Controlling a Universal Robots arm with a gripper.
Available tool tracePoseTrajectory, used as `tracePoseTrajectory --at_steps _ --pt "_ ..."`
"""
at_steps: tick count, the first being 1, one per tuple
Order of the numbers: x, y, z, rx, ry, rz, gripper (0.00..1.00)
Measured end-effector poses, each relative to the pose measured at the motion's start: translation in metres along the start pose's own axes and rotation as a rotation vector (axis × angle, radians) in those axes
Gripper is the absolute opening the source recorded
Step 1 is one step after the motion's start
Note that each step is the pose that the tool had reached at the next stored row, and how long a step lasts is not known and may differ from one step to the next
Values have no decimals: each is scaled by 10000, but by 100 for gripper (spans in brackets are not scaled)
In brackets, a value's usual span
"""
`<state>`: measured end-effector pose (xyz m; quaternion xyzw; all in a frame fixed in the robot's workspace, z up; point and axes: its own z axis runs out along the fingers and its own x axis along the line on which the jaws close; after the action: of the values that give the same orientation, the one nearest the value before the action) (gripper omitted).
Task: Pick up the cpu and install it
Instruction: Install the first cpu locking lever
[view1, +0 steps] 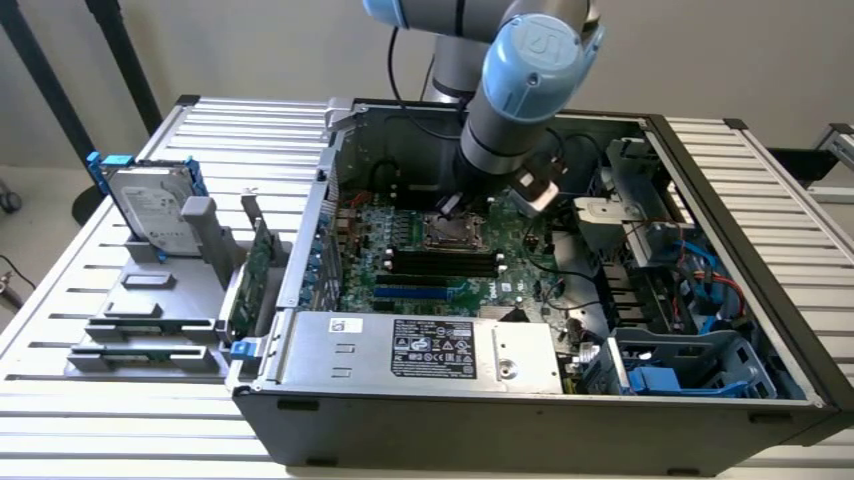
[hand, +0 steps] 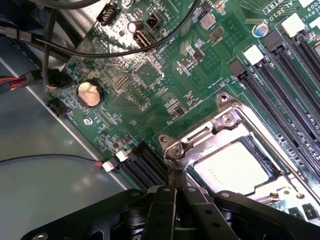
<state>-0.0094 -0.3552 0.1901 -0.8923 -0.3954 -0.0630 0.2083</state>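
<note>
Gripper (hand: 175, 186) is down inside the PC case (view1: 534, 420), fingers pressed together w/ nothing between them, tips resting at the corner of the socket frame (hand: 220, 125). In the exterior view the arm (view1: 514, 110) comes down from 12 o'clock onto the motherboard (view1: 400, 260), wrist right over the socket.

CPU (hand: 231, 167) already sits in the socket: pale silver top, flat, inside the metal frame, approx square to it as far as I can see. So pickup + placement look done; step in hand reads as the seating/securing end of the install, w/ closed fingertips touching or just beside the frame edge nearest the coin battery (hand: 90, 93) side. Can't tell if the frame is latched.

Judgement on the next move: needs a small, controlled push or nudge at the frame, not a grab. Tips are narrow, so any slip could land on board parts beside the socket. RAM slots (hand: 287, 75) lie on both sides of the socket. Hard drive (view1: 150, 208) stands in its rack outside the case, at 9 o'clock in the exterior view, well apart.
</note>
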Motion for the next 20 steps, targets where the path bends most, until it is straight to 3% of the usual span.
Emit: tracePoseTrajectory --at_steps 13,20 --pt "-126 -98 -135 26 28 -1 11" --pt "-192 -189 -132 38 19 -29 11"
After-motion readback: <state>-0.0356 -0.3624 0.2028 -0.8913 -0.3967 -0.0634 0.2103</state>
